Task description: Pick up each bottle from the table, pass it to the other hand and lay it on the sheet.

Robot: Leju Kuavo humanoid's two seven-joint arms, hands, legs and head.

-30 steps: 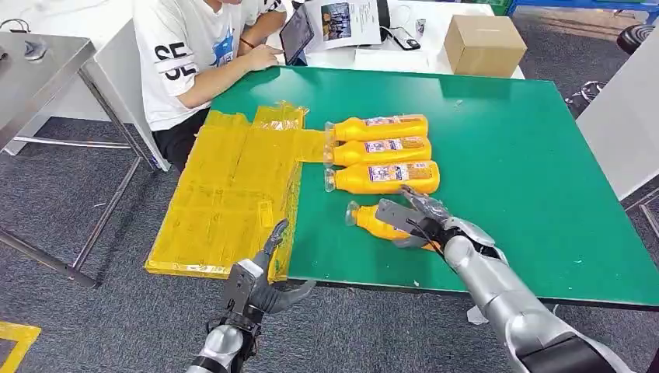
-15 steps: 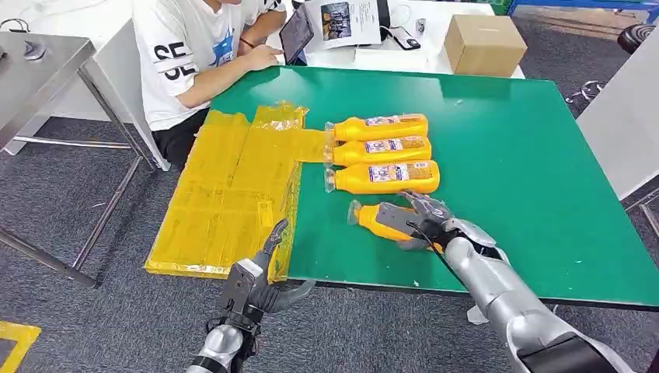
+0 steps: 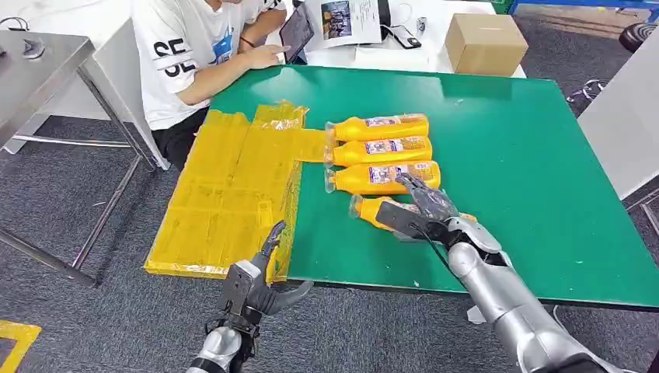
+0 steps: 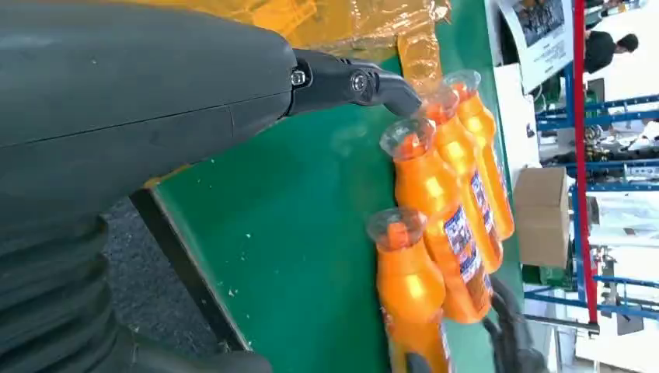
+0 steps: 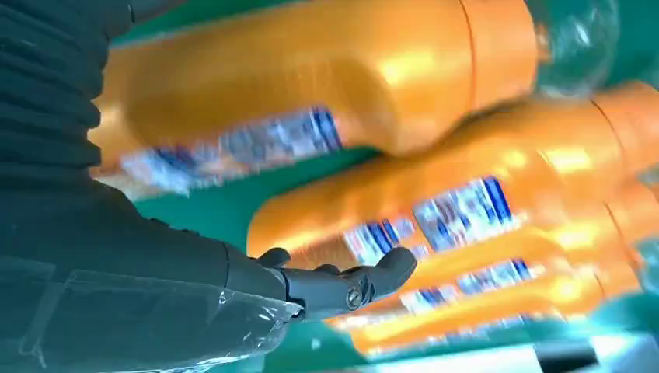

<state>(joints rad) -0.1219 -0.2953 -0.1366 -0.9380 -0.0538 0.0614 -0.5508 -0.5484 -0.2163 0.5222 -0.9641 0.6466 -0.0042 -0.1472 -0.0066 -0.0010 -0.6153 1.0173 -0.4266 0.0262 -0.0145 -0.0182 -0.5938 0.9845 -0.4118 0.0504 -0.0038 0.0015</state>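
Four orange bottles lay on their sides on the green table (image 3: 528, 155), caps pointing left toward the yellow sheet (image 3: 225, 194). Three lay in a tight row, touching one another, just right of the sheet's far part. The fourth, the near bottle (image 3: 374, 210), lay just beside the row bottle (image 3: 381, 177) nearest to it, and the right hand (image 3: 423, 214) was on it.

By the look of it, the near bottle was full, so fairly heavy for its size and stiff enough to take a firm squeeze. The plastic looked smooth and glossy, the round body free to roll, so it would likely slip in a loose hold. The labelled middle of the body seemed the best place to grip: widest, near the balance point, with the cap end left free for the other hand at the handover.

The right hand lay over that middle, fingers (image 3: 420, 190) spread across the top of the bottle and the thumb along its near side. It touched the bottle, but I could not tell whether the grip had closed; the right wrist view was blurred, showing one dark finger (image 5: 350, 284) extended beside the bottles.

The left hand (image 3: 256, 284) hung above table height, just past the near edge, by the sheet's near corner, fingers apart and holding nothing.
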